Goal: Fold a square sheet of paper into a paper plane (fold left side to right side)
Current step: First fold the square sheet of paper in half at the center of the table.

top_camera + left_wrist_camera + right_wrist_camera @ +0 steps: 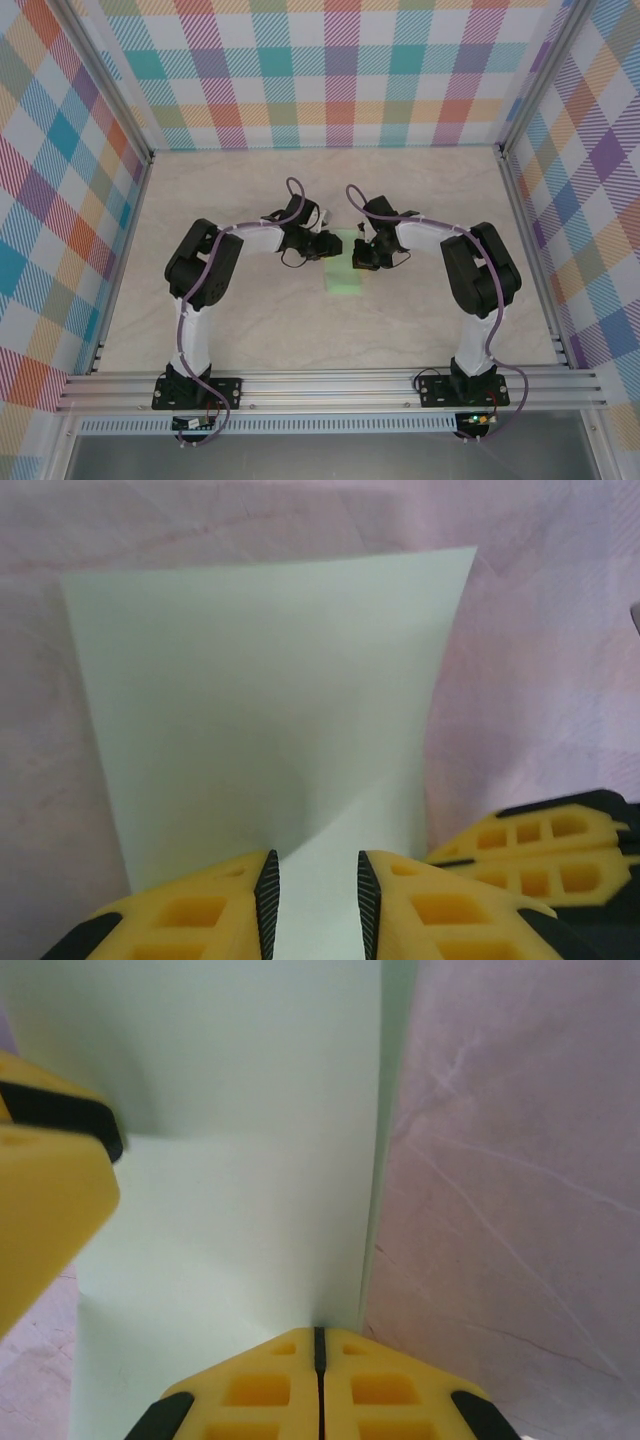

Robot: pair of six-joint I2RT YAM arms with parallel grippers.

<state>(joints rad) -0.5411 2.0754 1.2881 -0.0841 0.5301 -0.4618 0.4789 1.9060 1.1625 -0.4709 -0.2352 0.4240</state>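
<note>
Square sheet of paper [343, 278] under both grippers: left gripper [315, 865] narrowly parted over its left side, right gripper [320, 1332] closed tight at its layered edge. Offset layers from right wrist; from above, narrow strip at table [250, 330] centre.

Left arm [205, 262] and right arm [480, 265] bend inward, left end effector [316, 905] slightly parted, right end effector [320, 1355] closed.
</note>
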